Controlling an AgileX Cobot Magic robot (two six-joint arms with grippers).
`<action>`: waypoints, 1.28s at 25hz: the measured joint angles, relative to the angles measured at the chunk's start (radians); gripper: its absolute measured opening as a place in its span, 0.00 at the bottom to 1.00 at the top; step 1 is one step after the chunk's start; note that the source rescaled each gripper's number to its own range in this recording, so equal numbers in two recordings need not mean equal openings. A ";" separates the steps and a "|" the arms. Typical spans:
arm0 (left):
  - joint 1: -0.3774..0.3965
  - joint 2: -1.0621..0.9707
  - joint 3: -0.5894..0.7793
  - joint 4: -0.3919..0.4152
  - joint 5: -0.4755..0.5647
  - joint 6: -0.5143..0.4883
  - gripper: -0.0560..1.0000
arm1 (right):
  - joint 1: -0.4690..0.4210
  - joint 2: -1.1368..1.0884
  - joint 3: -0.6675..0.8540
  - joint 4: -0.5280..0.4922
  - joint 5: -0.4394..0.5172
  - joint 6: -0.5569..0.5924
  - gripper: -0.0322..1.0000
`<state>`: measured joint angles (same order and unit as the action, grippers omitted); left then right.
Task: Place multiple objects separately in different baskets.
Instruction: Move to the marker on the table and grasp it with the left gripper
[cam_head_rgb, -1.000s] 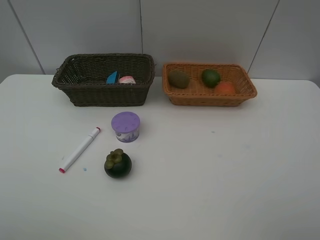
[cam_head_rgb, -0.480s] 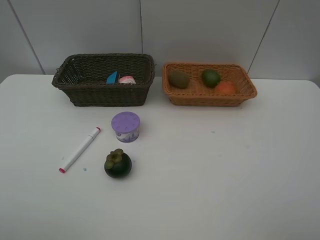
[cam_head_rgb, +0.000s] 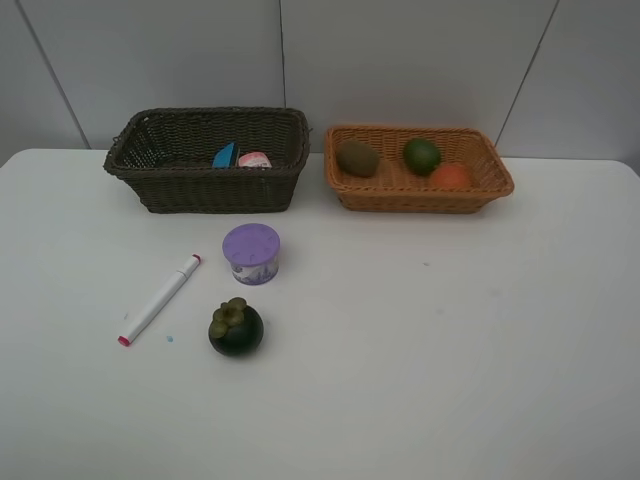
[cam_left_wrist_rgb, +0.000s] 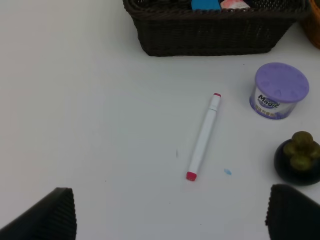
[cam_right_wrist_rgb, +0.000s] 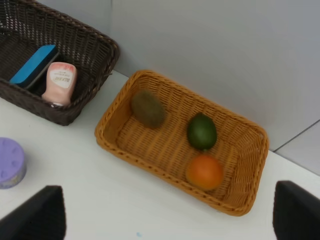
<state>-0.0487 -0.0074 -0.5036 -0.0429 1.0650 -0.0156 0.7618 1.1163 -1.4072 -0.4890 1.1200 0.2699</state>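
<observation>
From the high camera, neither hand was in sight. Three things lay loose on the table (cam_head_rgb: 450, 350): a marker (cam_head_rgb: 160, 299), a tub (cam_head_rgb: 251, 252) and a mangosteen (cam_head_rgb: 236, 328). The tub stood near the front of the dark basket (cam_head_rgb: 150, 190), which held a blue block (cam_head_rgb: 225, 155) and a pink bottle (cam_head_rgb: 254, 159). The light basket (cam_head_rgb: 420, 198) held a kiwi (cam_head_rgb: 357, 158), a lime (cam_head_rgb: 422, 155) and an orange fruit (cam_head_rgb: 451, 176). We judged the sorting the main risk: the mangosteen sat nearer the dark basket, yet the other fruit was in the light one, so a short carry could put it in the wrong place.

From the left wrist, the left hand (cam_left_wrist_rgb: 170, 220) was spread wide and empty, above the table with the marker (cam_left_wrist_rgb: 203, 137) ahead of it. The marker was thin, white and red-tipped at both ends, lying flat. We thought it could roll or slip out if pinched off-centre or along its length. The mangosteen (cam_left_wrist_rgb: 298, 157) was dark, round and glossy with a green cap. A grasp off its middle might have squirted it away, perhaps into the tub (cam_left_wrist_rgb: 279, 91) close by.

From the right wrist, the right hand (cam_right_wrist_rgb: 165, 220) was also wide and empty, well above the light basket (cam_right_wrist_rgb: 107, 120). That basket looked shallow, so a round fruit dropped from high up might have bounced over the rim.
</observation>
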 joint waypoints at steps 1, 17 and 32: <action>0.000 0.000 0.000 0.000 0.000 0.000 1.00 | 0.000 -0.044 0.051 0.013 -0.025 -0.003 1.00; 0.000 0.000 0.000 0.000 0.000 0.000 1.00 | 0.001 -0.577 0.538 0.358 -0.100 -0.368 1.00; 0.000 0.000 0.000 0.000 0.000 0.000 1.00 | 0.001 -0.956 0.799 0.506 -0.057 -0.313 1.00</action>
<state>-0.0487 -0.0074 -0.5036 -0.0429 1.0650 -0.0156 0.7629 0.1603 -0.6078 0.0167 1.0632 -0.0432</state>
